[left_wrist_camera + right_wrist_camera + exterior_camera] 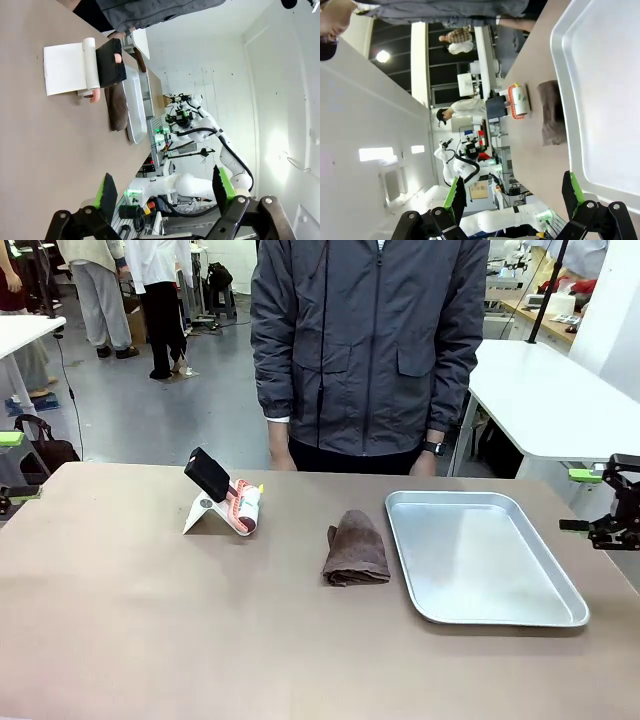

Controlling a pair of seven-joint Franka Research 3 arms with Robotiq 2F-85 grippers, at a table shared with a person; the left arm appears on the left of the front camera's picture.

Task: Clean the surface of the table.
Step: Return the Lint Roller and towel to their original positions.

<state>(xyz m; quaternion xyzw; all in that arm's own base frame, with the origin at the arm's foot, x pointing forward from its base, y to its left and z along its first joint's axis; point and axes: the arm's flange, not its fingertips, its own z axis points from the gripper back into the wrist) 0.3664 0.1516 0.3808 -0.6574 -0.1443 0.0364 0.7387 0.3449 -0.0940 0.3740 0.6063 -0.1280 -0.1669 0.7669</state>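
At the right edge of the table [150, 630], right gripper [612, 502] with jaws apart, gripping nothing; left gripper [164, 192] likewise spread wide and bare. Just inward, steel tray [480, 555] flat on the tan top, folded brown cloth [355, 550] beside it. Farther left, lint roller [243, 507] on white stand [205, 515]; person [365, 340] behind the far edge.
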